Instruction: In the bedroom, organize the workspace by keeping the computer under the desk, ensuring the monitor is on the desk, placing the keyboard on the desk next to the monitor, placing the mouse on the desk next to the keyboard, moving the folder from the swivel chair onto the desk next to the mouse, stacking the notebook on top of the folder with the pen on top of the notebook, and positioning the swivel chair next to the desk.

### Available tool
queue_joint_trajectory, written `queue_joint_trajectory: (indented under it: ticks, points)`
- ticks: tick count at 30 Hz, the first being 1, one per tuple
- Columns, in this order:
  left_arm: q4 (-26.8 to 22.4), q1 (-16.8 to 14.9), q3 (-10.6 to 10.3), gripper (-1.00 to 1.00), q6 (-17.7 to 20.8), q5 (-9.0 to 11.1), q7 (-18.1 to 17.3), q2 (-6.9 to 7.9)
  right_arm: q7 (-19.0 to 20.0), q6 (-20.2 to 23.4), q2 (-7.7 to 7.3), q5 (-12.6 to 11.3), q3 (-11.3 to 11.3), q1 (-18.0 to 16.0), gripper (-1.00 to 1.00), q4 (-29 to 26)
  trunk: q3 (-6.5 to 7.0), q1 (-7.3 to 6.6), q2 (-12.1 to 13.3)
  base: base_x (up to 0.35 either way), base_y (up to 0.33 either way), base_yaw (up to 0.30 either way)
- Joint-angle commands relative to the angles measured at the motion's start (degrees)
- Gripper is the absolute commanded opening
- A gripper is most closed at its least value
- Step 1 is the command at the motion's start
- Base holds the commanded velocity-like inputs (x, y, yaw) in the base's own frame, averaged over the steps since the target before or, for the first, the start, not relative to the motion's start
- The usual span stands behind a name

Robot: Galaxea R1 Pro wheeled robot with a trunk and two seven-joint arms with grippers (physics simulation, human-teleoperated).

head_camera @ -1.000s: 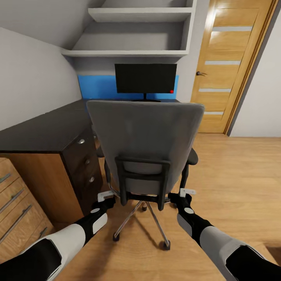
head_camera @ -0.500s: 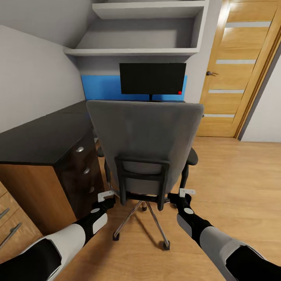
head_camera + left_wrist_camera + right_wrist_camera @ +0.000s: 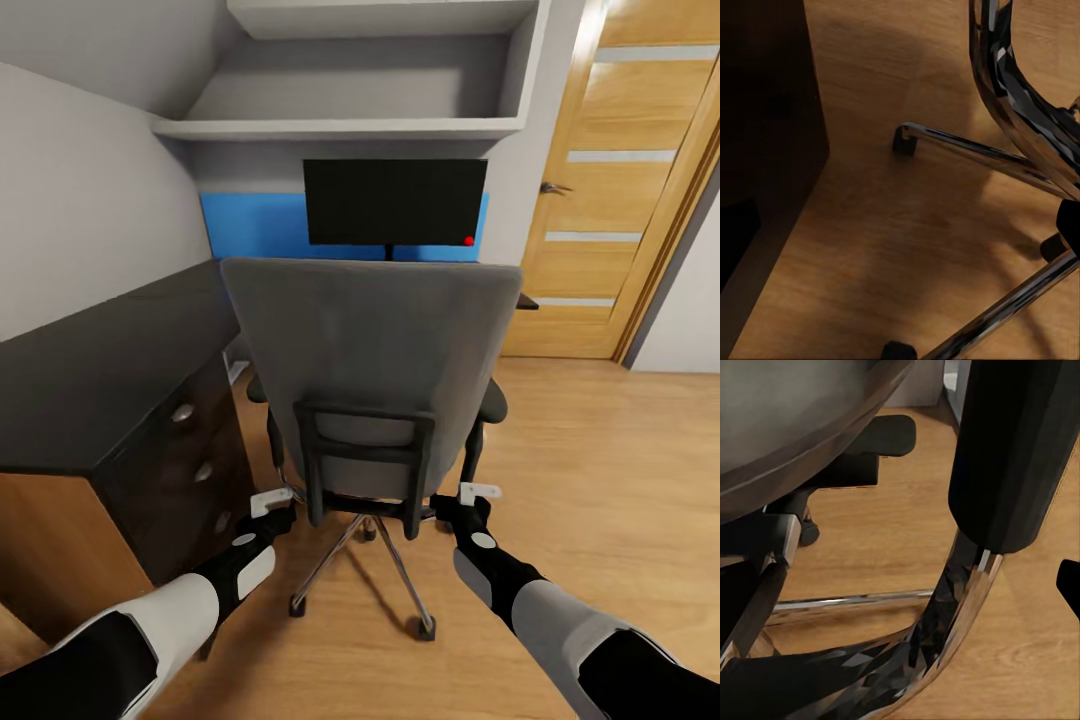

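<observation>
Grey upholstery of the swivel chair (image 3: 370, 345) faces the head camera, its tall back toward the robot and its chrome star base (image 3: 365, 570) on the wooden floor (image 3: 620, 450). The left gripper (image 3: 268, 503) and right gripper (image 3: 475, 496) sit at either side of the chair's lower frame; whether their fingers are clenched on it or released cannot be told. The desk (image 3: 90, 370), a glossy black surface with a drawer unit (image 3: 190, 460), stands just left of the chair. The monitor (image 3: 394, 203) stands on the surface beyond the chair back, before the blue rear panel (image 3: 250, 225).
</observation>
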Motion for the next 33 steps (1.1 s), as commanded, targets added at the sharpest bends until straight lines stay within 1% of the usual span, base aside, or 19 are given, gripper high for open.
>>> queue_joint_trajectory:
  ticks: [1,20,26,33]
  points:
    - [0.0,0.0,-0.8,1.0,-0.1,0.5,0.1,-0.02,-0.1,-0.1,0.02,0.1,0.7,-0.1,1.0,-0.1,-0.04,0.02,0.0,0.321,0.0,0.0]
    - [0.0,0.0,-0.8,1.0,-0.1,0.5,0.1,-0.02,-0.1,-0.2,-0.03,0.1,0.7,-0.1,1.0,-0.2,-0.04,0.02,0.0,0.321,0.0,0.0]
    - [0.0,0.0,-0.8,1.0,-0.2,0.5,0.1,-0.02,-0.2,-0.5,0.0,0.1,0.7,-0.1,1.0,-0.1,-0.04,0.02,0.0,0.321,0.0,0.123]
    - [0.0,0.0,-0.8,1.0,-0.2,0.5,0.1,-0.04,-0.1,-0.8,-0.05,0.1,0.7,-0.1,1.0,-0.1,-0.04,0.02,0.0,0.321,0.0,0.021]
